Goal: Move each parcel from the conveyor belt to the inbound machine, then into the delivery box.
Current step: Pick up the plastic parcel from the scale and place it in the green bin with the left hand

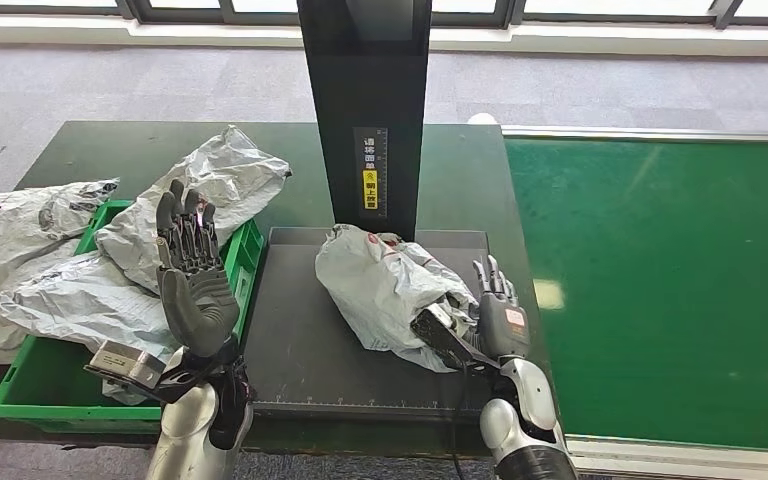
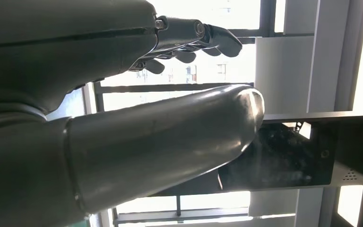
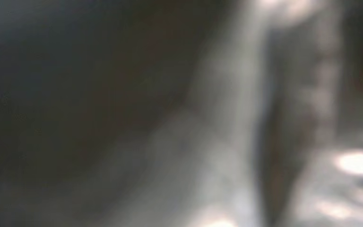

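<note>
The right hand's fingers (image 1: 491,275) stand straight and slightly apart, pressed along the side of the grey parcel (image 1: 385,290) that faces the green conveyor belt (image 1: 660,290). Whether the thumb is hooked under the bag I cannot tell; the right wrist view is only blur. The right hand (image 1: 500,315) touches the parcel, with its forearm rising from below, just beside the belt's edge.

The parcel lies on the inbound machine's dark platform (image 1: 300,350), at the foot of its black scanner column (image 1: 365,100), on the side toward the belt. It is a crumpled poly mailer: it looks soft, light and slick, with loose folds and probably some small content inside. It will likely sag and slide in an open palm, so the surer hold seems to be a bunch of film near the middle, or a clamp across the fuller part.

The left hand (image 1: 195,285) is raised, palm open and upright, fingers (image 1: 185,230) extended and spread, holding nothing. It hovers farther from the belt than the platform, at the near rim of the green delivery box (image 1: 20,395), where more grey parcels (image 1: 90,270) are piled.
</note>
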Action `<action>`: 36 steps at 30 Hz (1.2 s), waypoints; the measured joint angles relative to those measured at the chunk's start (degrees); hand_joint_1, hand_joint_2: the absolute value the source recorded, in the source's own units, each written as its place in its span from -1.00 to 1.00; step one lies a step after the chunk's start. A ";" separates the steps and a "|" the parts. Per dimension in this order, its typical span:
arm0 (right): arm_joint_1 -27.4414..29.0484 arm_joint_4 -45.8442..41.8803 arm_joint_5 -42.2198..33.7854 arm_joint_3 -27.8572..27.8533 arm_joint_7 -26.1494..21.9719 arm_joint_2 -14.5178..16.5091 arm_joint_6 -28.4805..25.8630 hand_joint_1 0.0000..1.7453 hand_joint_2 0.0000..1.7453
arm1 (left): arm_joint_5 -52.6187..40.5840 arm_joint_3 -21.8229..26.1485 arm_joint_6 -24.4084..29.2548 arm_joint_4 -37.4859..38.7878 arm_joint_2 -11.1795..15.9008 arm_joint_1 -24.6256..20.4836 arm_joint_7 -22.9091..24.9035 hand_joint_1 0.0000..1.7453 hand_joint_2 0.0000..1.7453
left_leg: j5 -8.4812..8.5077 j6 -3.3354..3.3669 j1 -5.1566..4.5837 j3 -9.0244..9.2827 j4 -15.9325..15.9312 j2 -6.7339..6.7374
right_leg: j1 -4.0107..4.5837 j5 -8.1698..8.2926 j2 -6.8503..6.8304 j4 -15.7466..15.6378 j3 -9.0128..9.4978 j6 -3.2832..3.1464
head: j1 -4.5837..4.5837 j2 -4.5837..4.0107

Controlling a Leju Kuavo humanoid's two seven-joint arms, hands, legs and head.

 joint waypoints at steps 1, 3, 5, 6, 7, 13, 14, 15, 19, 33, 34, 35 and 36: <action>0.00 0.04 -0.01 0.00 -0.01 0.00 0.05 -1.00 -1.00 | 0.01 0.00 0.00 0.00 0.00 0.00 -0.05 -1.00 -1.00 | 0.00 0.00 0.00 0.00 0.00 0.00 | 0.00 0.00 0.00 0.00 0.00 0.00 | 0.00 0.00; 0.00 0.13 -0.10 0.00 -0.07 0.00 0.19 -1.00 -1.00 | 0.12 0.00 0.00 -0.02 0.00 0.02 -0.24 -1.00 -1.00 | 0.00 0.00 0.00 0.00 0.00 0.00 | 0.00 0.00 0.00 0.00 0.00 0.00 | 0.00 0.00; 0.00 0.24 -0.36 0.00 -0.43 0.00 0.24 -1.00 -1.00 | 0.35 0.00 0.00 -0.10 0.00 0.04 -0.45 -1.00 -1.00 | 0.00 0.00 0.00 0.00 0.00 0.00 | 0.00 0.00 0.00 0.00 0.00 0.00 | 0.00 0.00; 0.01 0.28 -0.66 0.00 -0.84 0.00 0.15 -1.00 -1.00 | 0.48 0.00 0.00 -0.14 0.00 0.06 -0.55 -1.00 -1.00 | 0.00 0.00 0.00 0.00 0.00 0.00 | 0.00 0.00 0.00 0.00 0.00 0.00 | 0.00 0.00; 0.04 0.29 -1.23 0.00 -1.58 0.00 -0.14 -1.00 -1.00 | 0.64 0.00 0.00 -0.17 0.00 0.09 -0.65 -1.00 -1.00 | 0.00 0.00 0.00 0.00 0.00 0.00 | 0.00 0.00 0.00 0.00 0.00 0.00 | 0.00 0.00; 3.87 -8.02 -10.18 0.00 -10.69 0.20 -5.51 -1.00 -1.00 | 1.37 0.01 -0.01 -1.48 0.08 1.29 -0.95 -1.00 -1.00 | -0.03 -0.02 0.00 -0.03 0.00 -0.05 | 0.01 -0.03 -0.05 0.00 -0.01 0.02 | 0.00 0.00; 4.70 -10.41 -10.85 0.00 -11.19 0.24 -5.75 -1.00 -1.00 | 1.37 0.02 -0.01 -1.79 0.11 1.54 -0.95 -1.00 -1.00 | -0.05 -0.03 0.00 -0.04 0.00 -0.04 | 0.01 -0.04 -0.04 0.00 -0.01 0.02 | 0.00 0.00; 5.28 -12.24 -11.13 0.00 -11.36 0.27 -5.78 -1.00 -1.00 | 1.38 0.02 -0.02 -2.03 0.14 1.71 -0.96 -1.00 -1.00 | -0.07 -0.05 0.00 -0.03 0.00 -0.02 | 0.01 -0.04 -0.02 0.00 -0.02 0.02 | 0.00 0.00; 6.89 -16.79 -11.52 0.00 -11.59 0.28 -5.76 -1.00 -1.00 | 1.38 0.02 -0.02 -2.64 0.16 2.11 -0.96 -1.00 -1.00 | -0.09 -0.05 0.00 -0.03 0.00 -0.01 | 0.00 -0.06 -0.01 -0.01 -0.03 0.03 | 0.00 0.00; 9.32 -23.55 -14.63 0.00 -15.11 0.32 -8.80 -1.00 -1.00 | 1.37 0.02 0.03 -3.14 0.22 2.35 -0.96 -1.00 -1.00 | -0.06 -0.05 0.00 -0.02 0.00 -0.02 | 0.01 -0.04 -0.01 0.00 -0.01 0.02 | 0.00 0.00; 9.33 -23.89 -14.79 0.00 -15.05 0.32 -8.71 -1.00 -1.00 | 1.36 0.02 0.10 -3.29 0.25 2.46 -0.96 -1.00 -1.00 | -0.06 -0.05 0.00 -0.02 0.00 -0.01 | 0.01 -0.04 0.00 0.00 -0.01 0.02 | 0.00 0.00; 9.23 -24.00 -14.89 0.00 -15.00 0.32 -8.61 -1.00 -1.00 | 1.33 0.02 0.21 -3.52 0.26 2.63 -0.96 -1.00 -1.00 | -0.06 -0.05 0.00 -0.02 0.00 -0.01 | 0.01 -0.04 0.00 0.00 -0.01 0.03 | 0.00 0.00; 9.05 -24.01 -14.95 0.00 -14.96 0.33 -8.51 -1.00 -1.00 | 1.28 0.02 0.37 -3.83 0.28 2.87 -0.96 -1.00 -1.00 | -0.07 -0.05 0.00 -0.02 0.00 -0.01 | 0.01 -0.04 0.00 0.00 -0.01 0.03 | 0.00 0.00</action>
